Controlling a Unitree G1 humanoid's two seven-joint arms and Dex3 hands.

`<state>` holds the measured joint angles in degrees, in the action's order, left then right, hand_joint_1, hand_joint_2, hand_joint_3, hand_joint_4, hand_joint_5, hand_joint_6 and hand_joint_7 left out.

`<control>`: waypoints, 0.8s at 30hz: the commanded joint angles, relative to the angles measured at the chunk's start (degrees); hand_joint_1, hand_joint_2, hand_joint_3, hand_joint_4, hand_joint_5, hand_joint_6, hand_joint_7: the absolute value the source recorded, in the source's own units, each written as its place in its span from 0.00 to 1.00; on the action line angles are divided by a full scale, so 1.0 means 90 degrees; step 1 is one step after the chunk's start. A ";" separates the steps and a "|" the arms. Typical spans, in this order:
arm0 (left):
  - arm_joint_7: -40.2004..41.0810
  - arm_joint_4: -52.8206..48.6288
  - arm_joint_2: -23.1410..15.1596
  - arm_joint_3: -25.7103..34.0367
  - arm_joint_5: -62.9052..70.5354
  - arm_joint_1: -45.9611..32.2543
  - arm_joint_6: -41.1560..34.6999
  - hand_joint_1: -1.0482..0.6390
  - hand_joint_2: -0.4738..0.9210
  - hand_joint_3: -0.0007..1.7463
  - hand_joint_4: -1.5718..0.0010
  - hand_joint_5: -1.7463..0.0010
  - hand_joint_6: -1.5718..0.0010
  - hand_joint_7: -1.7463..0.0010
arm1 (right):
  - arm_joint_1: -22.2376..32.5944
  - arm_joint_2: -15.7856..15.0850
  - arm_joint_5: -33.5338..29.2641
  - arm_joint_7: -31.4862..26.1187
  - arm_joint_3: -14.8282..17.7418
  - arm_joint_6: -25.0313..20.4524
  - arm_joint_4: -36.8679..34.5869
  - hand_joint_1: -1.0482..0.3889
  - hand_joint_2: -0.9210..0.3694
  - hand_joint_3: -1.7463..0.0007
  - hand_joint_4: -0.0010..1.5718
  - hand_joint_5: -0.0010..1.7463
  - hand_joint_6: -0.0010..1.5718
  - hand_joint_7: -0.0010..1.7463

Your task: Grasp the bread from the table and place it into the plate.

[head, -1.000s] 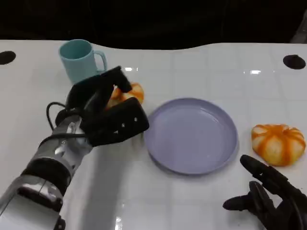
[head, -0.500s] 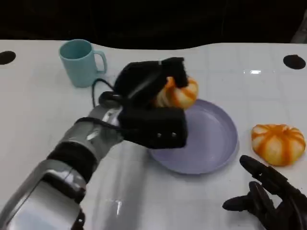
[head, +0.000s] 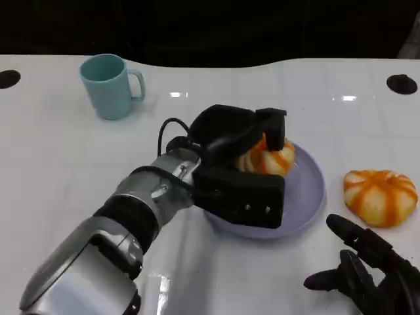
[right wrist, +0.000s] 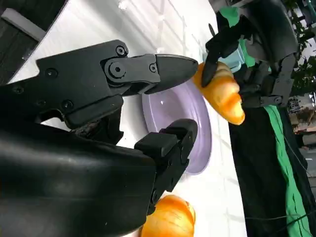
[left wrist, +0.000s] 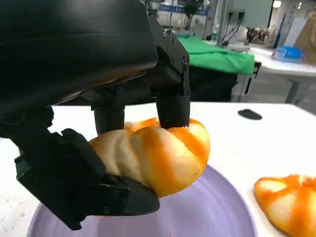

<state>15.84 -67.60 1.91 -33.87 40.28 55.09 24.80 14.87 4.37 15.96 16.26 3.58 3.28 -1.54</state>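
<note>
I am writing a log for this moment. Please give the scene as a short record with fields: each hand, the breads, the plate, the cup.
left hand: grips one bread, above the plate
held bread: not yet resting on the plate in the left wrist view
right hand: holds nothing, fingers apart, near table edge
second bread: on the table, right of the plate
cup: upright, far left

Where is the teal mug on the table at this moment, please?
In the head view, the teal mug stands at the table's far left, apart from the purple plate.
</note>
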 commanded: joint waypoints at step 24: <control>-0.4935 0.0727 -0.0763 0.1112 -0.1755 0.0200 -0.0326 0.12 1.00 0.32 0.85 0.86 0.78 0.98 | -0.0004 -0.0080 -0.0031 -0.0051 0.0016 0.0077 0.0040 0.20 0.00 0.82 0.53 0.56 0.65 0.16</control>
<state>-24.35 -63.38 -3.20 -26.07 27.67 57.62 22.06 14.83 4.48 15.77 15.83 3.53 3.17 -1.21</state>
